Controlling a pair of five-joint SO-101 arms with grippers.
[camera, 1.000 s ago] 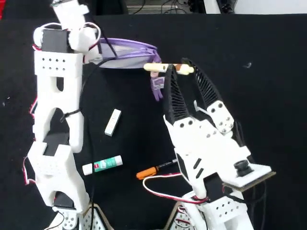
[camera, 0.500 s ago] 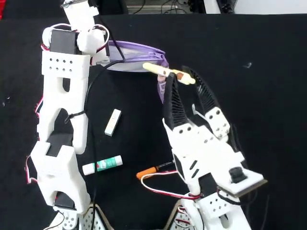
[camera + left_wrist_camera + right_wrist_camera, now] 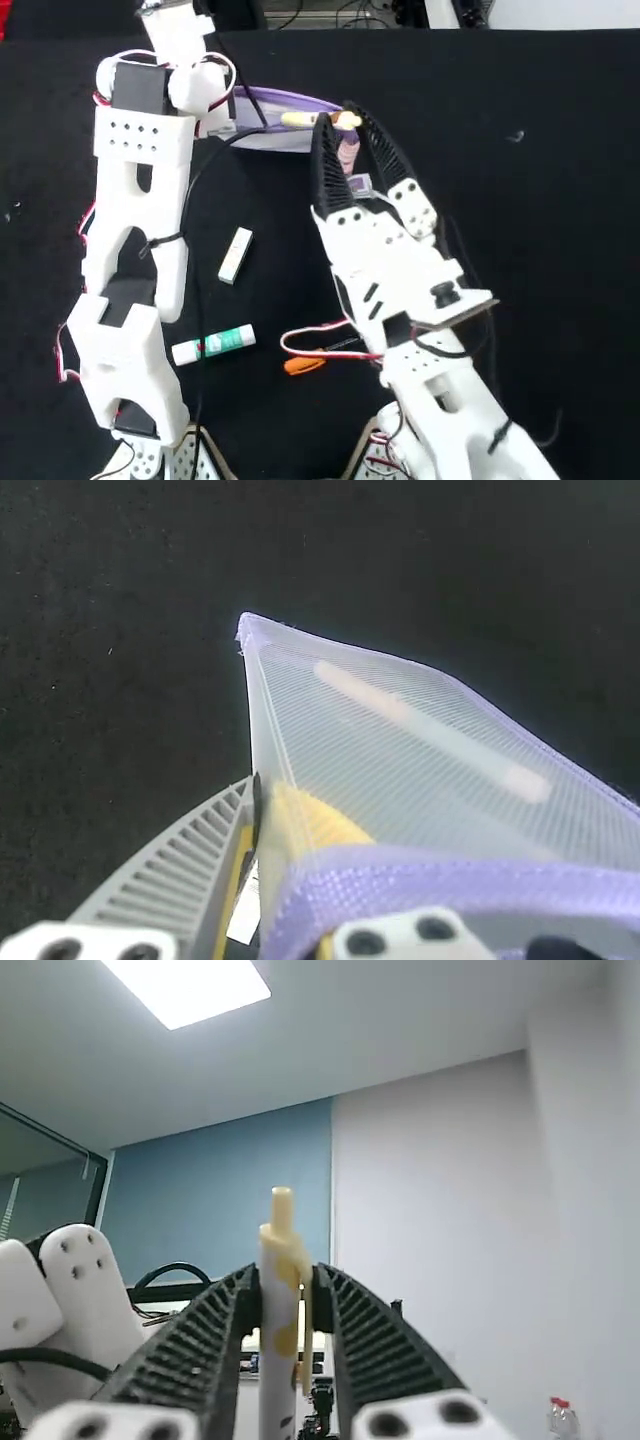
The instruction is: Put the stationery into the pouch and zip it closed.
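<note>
Pouch [image 3: 288,99], purple mesh, is held up over the far side of the table [image 3: 560,200] w/ the left gripper [image 3: 262,825] clamped on its rim, while the right gripper [image 3: 340,125] nips a cream pen [image 3: 298,119] near one end & holds it at the pouch mouth. The mesh looks light, soft & floppy, so it is prob. best held by the stitched rim near the zip; the pen looks stiff, light & smooth, apt to swivel btwn ribbed jaws. Glue stick [image 3: 213,344], white block [image 3: 235,255] & orange pen [image 3: 305,364] lie on the table, well apart from the pouch.
</note>
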